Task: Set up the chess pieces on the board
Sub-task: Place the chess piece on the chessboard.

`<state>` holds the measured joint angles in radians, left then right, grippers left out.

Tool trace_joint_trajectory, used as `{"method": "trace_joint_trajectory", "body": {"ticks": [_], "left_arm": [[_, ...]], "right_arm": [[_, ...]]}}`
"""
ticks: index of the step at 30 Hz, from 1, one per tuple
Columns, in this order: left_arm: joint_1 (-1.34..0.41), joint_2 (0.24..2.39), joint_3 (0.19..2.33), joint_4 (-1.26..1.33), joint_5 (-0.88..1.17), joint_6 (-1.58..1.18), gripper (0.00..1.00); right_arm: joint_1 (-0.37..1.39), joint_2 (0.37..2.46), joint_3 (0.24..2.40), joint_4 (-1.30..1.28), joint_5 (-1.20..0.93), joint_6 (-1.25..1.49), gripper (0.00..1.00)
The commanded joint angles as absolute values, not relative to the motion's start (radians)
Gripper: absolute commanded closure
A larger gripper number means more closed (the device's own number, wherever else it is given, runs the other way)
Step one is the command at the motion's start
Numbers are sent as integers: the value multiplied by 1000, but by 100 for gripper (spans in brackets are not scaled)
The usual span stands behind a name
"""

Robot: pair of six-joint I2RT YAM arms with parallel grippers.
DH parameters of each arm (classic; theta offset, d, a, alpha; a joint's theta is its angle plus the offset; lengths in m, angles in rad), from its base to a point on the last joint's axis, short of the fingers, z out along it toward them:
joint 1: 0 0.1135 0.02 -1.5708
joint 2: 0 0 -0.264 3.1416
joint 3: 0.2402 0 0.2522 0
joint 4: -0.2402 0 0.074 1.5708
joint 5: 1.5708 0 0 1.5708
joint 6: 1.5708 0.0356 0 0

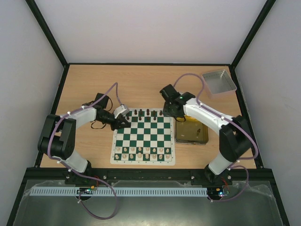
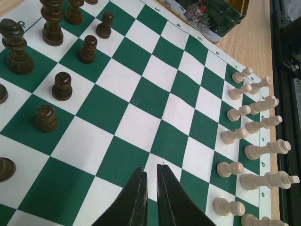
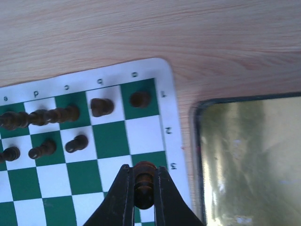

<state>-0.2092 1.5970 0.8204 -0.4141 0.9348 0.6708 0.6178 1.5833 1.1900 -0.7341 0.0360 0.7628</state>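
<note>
Wooden table (image 1: 141,84) inside white walls. The board (image 1: 143,141) lies flat at the near middle, between both arms.

Right gripper (image 3: 143,168) is clamped on one dark piece (image 3: 144,188), a finger on each side. It sits over the outermost column, by the border mark "3". It's lifted clear of the mat. It has a rounded top, but I can't make out the type. Overhead, this gripper is hidden under the wrist housing.

Left gripper (image 2: 150,168) is closed to a thin slit with nothing in it, over the board's mid squares. Can't read its height off the mat.

The other chess pieces (image 3: 101,107) on the board stand on the two far rows. In the right wrist view the left ones overlap and get cropped, so I have no count. In the left wrist view two more are cut by the left edge.

Cream pieces (image 2: 254,127) are on the two near rows, the bottom ones cropped.

Gold tin (image 1: 192,133) is just right of the board, with a strip of bare wood between its rim and the border. A dark chess piece lies inside. The left wrist view shows a picture with red bits on the tin's outer side that I can't identify.

Grey tray (image 1: 218,81) is at the far right corner, and its contents aren't readable.
</note>
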Motion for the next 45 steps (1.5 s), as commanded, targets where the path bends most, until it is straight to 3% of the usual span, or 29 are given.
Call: {"method": "trace_joint_trajectory", "body": {"ticks": [1, 22, 45], "left_arm": [[-213, 1602, 845, -430, 959, 697, 91], [-215, 1602, 843, -436, 959, 707, 90], [-222, 1612, 850, -451, 955, 720, 89]], "right_arm": [[668, 1689, 1283, -772, 62, 734, 98], [682, 1941, 1423, -720, -34, 693, 98], [683, 1973, 1393, -715, -4, 695, 98]]}}
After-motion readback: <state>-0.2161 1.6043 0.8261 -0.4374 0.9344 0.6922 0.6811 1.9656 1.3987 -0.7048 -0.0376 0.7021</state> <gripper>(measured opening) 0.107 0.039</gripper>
